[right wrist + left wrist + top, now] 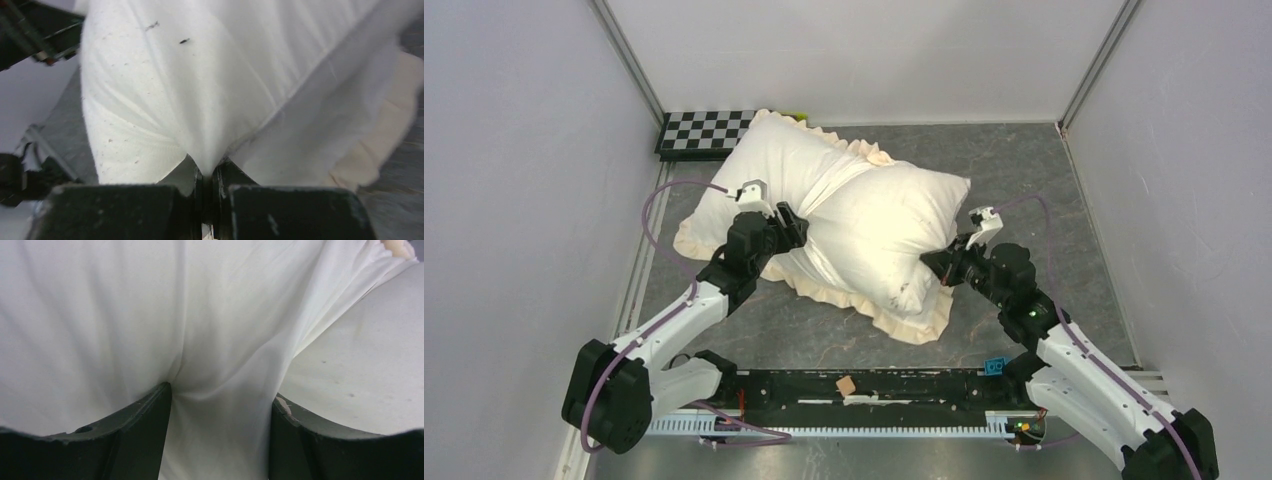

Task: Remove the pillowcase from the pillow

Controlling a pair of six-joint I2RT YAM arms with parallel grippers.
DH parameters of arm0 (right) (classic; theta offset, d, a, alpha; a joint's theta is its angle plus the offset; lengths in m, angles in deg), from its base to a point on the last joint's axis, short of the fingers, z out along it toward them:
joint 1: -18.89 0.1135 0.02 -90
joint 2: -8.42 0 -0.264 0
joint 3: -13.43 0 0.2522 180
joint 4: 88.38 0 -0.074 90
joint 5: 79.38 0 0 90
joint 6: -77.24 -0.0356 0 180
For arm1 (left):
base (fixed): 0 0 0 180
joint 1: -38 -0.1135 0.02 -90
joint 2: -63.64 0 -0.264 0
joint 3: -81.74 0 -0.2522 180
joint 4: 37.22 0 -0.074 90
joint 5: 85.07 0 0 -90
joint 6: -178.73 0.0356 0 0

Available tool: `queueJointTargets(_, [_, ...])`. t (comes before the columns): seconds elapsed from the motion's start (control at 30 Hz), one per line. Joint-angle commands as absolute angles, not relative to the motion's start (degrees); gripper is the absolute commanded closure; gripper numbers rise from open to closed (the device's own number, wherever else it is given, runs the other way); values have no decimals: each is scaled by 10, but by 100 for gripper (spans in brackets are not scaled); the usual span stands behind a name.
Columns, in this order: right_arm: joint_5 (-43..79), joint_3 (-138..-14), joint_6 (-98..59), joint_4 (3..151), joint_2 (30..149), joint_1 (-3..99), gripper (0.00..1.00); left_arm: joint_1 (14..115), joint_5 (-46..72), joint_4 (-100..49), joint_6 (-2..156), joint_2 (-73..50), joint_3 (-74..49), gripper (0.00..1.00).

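Grey marbled worktop [1034, 210] carries the frilled pillowcase [774, 170] mid-surface, with a checkerboard [699, 130] at the far-left corner.

- Checkerboard [699, 133]: its near right corner is covered by the pillowcase [759, 170].
- Yellow-green object [798, 116] behind the pillowcase's far corner: only a sliver shows, so its kind cannot be told.
- Left gripper [792, 216], top view: fingertips buried in cloth folds.
- Small tan object [845, 385] on the base rail: too small to identify.
- Pillow [140, 75], right wrist view: cut off by the top edge.
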State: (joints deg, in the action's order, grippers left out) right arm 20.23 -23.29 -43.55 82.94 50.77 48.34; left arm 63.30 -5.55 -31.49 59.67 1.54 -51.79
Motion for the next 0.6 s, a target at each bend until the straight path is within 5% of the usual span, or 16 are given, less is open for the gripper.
queueJointTargets(0.0, [-31,-320,-340,710,471,447,100,628,-212,-239,603,25,-534,27])
queueJointTargets(0.17, [-148,-347,-311,659,446,429,100,614,-293,-199,569,43,-541,20])
queueJointTargets(0.3, [-129,-341,-289,667,423,428,100,612,-291,-198,564,61,-549,19])
queueJointTargets(0.57, [98,-344,-286,736,456,429,100,619,21,-156,545,123,-475,7])
